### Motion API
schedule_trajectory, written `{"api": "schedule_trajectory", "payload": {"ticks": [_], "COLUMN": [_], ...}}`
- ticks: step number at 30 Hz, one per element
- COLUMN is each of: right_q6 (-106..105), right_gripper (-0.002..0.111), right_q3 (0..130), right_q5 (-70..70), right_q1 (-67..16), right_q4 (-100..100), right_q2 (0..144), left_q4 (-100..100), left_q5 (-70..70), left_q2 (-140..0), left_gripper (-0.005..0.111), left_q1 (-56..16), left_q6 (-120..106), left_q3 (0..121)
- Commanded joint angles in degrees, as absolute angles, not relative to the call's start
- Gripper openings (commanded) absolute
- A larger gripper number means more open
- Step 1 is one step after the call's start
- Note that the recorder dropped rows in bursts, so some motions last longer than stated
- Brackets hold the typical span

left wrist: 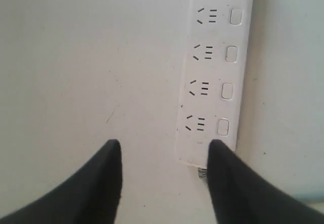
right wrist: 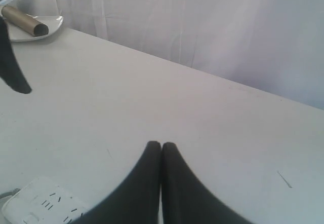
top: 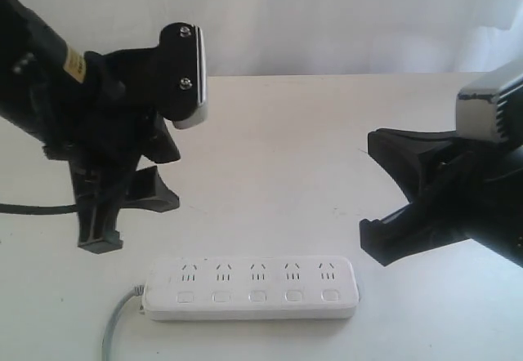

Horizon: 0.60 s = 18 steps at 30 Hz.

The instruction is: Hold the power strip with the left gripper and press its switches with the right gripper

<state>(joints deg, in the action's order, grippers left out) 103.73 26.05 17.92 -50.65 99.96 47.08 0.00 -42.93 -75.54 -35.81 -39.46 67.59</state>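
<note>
The white power strip (top: 253,287) lies flat near the table's front, its five switches (top: 258,296) in a row along the near side and its grey cord (top: 114,324) leaving the left end. My left gripper (top: 131,218) hovers above and behind that left end, open and holding nothing. In the left wrist view, the left gripper (left wrist: 164,144) has one fingertip over the strip's (left wrist: 215,72) cord end, next to the last switch (left wrist: 223,126). My right gripper (right wrist: 161,144) is shut and empty, off the strip's (right wrist: 40,203) right end; the right arm (top: 482,181) sits above the table.
A white plate carrying a brown cylinder (right wrist: 30,24) sits at the far corner of the white table (top: 286,132). A white curtain (right wrist: 202,21) hangs behind the table's back edge.
</note>
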Motion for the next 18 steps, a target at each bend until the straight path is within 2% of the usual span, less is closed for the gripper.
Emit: {"api": "schedule_trajectory", "payload": {"ticks": [1,8,18], "right_q6": [103.15,103.16,103.16], "right_gripper": [0.000,0.000,0.000], "right_q3": [26.19,26.19,26.19], "right_q5": [18.06,17.93,17.93], "right_q1": [-50.37,-50.37,-50.37], "right_q4": [99.95,99.95,99.95], "right_q2": [46.75,46.75,46.75], "left_q4": [-1.03,-1.03,-2.32], "left_q5": [-47.66,-48.55,-45.82], "left_q2": [-71.60,-65.54,-53.89], "left_gripper": [0.037,0.000,0.000], "left_q1": [-36.07,-36.07,-36.07], "left_q6": [-37.28,-35.62,-30.08], "left_q3": [67.76,67.76,67.76]}}
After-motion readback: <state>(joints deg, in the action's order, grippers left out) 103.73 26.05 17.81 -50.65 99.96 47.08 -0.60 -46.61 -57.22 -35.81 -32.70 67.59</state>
